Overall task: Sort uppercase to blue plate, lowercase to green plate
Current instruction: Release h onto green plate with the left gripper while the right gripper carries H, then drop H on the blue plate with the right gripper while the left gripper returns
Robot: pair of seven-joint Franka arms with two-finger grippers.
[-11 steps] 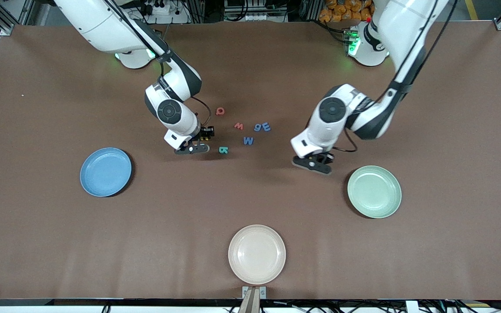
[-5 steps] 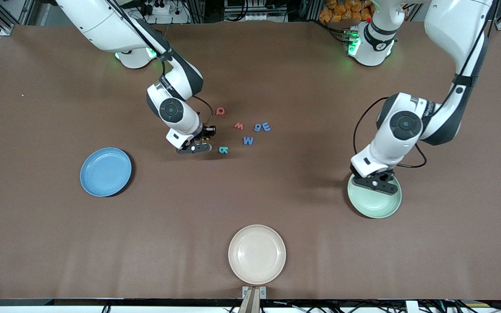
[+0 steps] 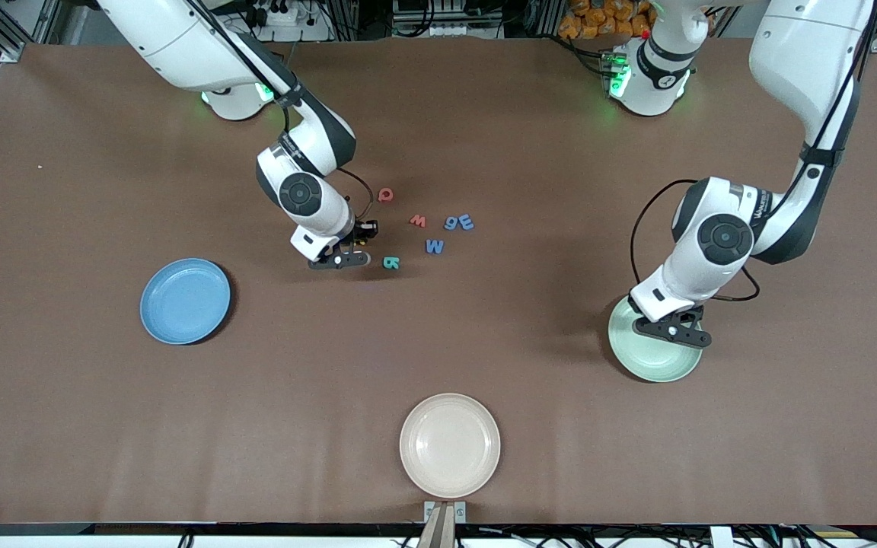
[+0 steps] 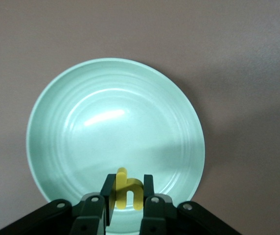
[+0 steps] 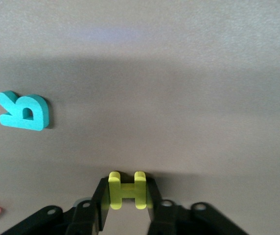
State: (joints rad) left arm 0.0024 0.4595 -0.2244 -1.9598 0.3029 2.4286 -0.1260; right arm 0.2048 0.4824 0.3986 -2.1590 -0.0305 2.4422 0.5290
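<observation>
Left pincer [image 4: 126,205]: held over the green plate [image 3: 655,358], fingers clamped on the yellow h [image 4: 127,192]; plate set toward the left arm's end of the table [image 3: 438,114]. Right pincer [image 5: 127,205]: low at the table, fingers clamped on the yellow H [image 5: 127,190], beside the teal R [image 3: 390,262]. Loose on the table: red Q [image 3: 385,195], red w [image 3: 418,221], blue g [image 3: 452,223] touching dark blue E [image 3: 467,221], blue W [image 3: 435,246] at 6 o'clock of these. Blue plate [image 3: 184,301]: toward the right arm's end
</observation>
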